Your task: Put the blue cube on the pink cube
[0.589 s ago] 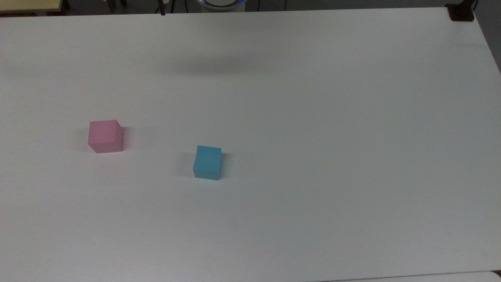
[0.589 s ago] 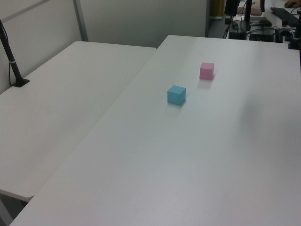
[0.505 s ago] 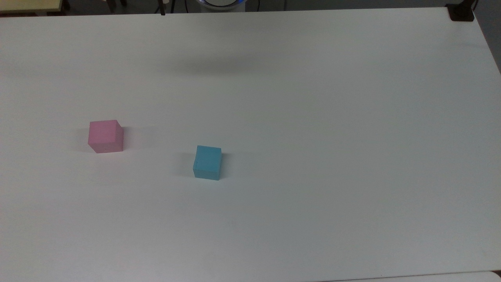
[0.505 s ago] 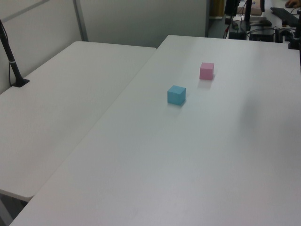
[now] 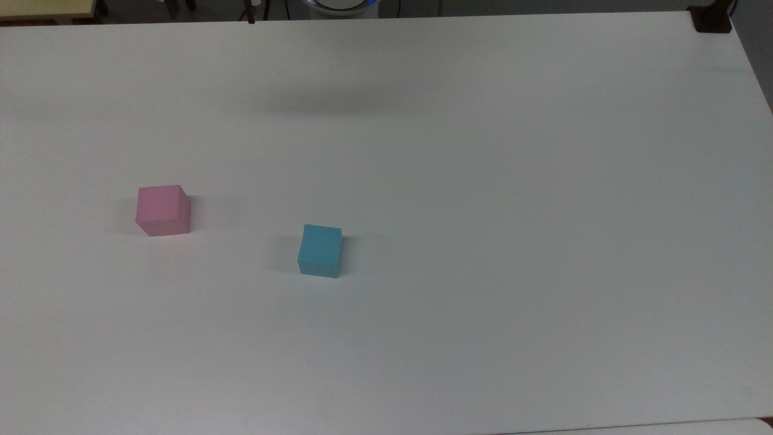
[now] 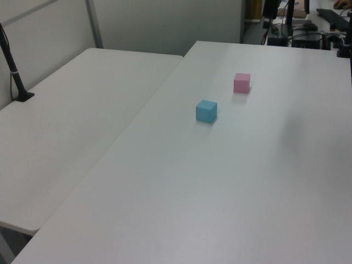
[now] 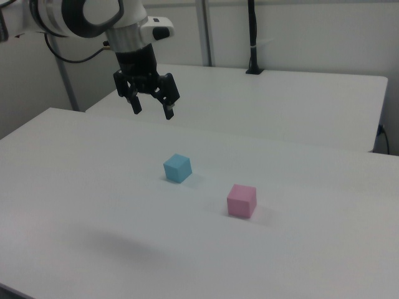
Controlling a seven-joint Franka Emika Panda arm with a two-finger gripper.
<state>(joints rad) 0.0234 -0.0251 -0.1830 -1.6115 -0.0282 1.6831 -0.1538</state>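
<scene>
My pincer hangs high over the counter in the right view, fingers spread wide and pointing down, holding nothing. The whole next move turns on one offset: the blue cube sits below the pincer and a little toward the right view's right, farther from that camera than the fingertips look to be. I judge I have to travel mostly downward, with a small shift to that side and forward, before the fingers can straddle it.

The cube has no long axis to speak of, so what matters is how its faces sit. In the top view the blue cube is turned slightly off square to the counter's edges, and in the right view a corner points roughly toward the camera. I can't tell from here whether my finger line already matches a pair of its faces; I'd expect a small wrist turn may be needed so the pads meet flat sides, not edges.

The pink cube lies to one side of the blue one, further to the right view's right and nearer that camera, well apart from the blue one, both resting flat on the counter. In the left view the blue cube sits nearer the camera and the pink cube behind it. So the carry, once I have a grip, turns off sideways from the approach, toward the top view's left.
</scene>
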